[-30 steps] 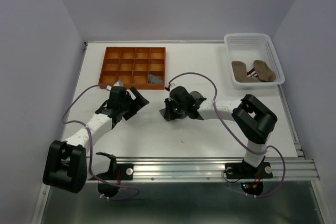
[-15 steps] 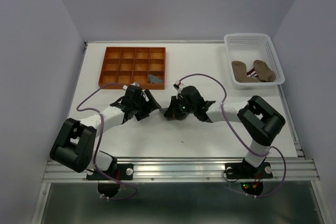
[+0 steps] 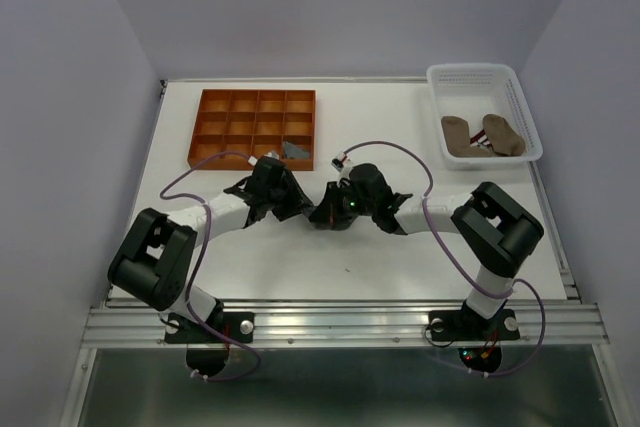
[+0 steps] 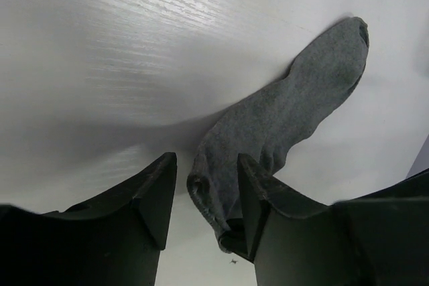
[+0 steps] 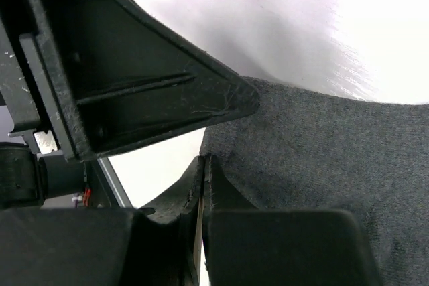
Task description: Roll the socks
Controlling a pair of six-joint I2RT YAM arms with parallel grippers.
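- The grey sock [image 4: 295, 108] lies mid-bench [image 3: 400, 257], just in front of the orange tray [image 3: 255, 94]. We see its toe flat and its cuff end raised.
- The left end effector [image 4: 206, 165] straddles that cuff with its jaws apart. One finger touches the fabric and there is a gap at the other.
- The right end effector [image 5: 202, 165] is closed, and we read it as pinching the cuff edge.
- Since a second ago the left arm has swung in from the left side to meet the right one, and its jaws have narrowed. The right end effector has risen a little and tilted.
- The tray's near wall sits just behind both end effectors.
- Bare bench runs from them to the near rail [image 3: 340, 317] and rightward toward the white basket [image 3: 475, 71], where two tan socks [image 3: 458, 135] rest, well apart from the grey one.
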